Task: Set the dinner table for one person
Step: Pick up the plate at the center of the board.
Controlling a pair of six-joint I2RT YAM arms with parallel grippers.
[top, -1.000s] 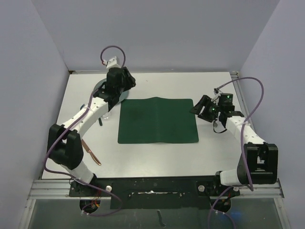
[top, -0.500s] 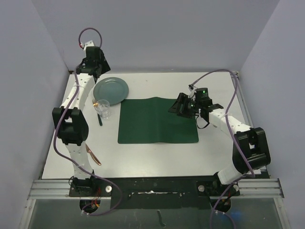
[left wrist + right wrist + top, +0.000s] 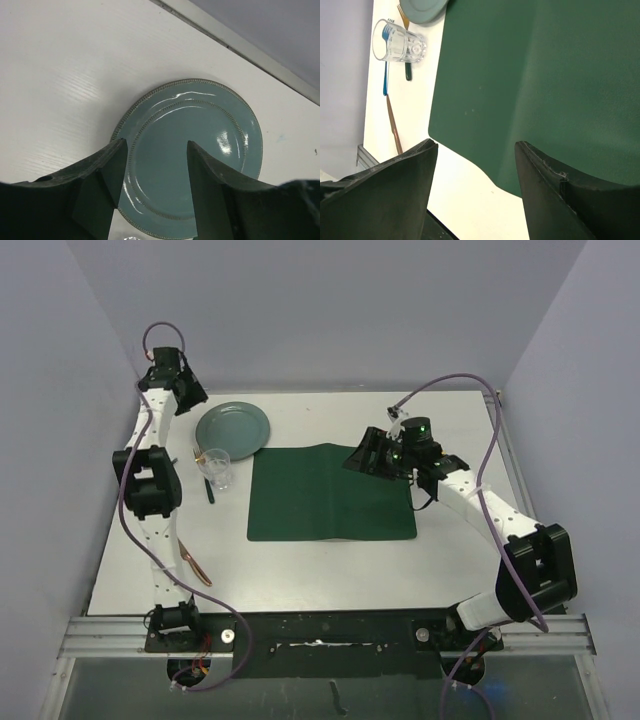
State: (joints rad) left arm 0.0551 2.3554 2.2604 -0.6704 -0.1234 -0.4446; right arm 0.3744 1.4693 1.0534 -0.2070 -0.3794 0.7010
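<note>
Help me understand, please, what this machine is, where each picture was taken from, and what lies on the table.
These are two robot arms bolted at the near edge of a white table, each ending in a two-finger gripper. The wide picture comes from a fixed camera above and behind them; the other two come from cameras on the wrists, so the dark shapes at the bottom are each arm's own fingers. The left gripper hangs open above a teal plate; the right gripper hangs open above a dark green placemat. Left of the placemat are a clear glass and some cutlery, such as a copper-coloured piece. Neither gripper holds anything.
</note>
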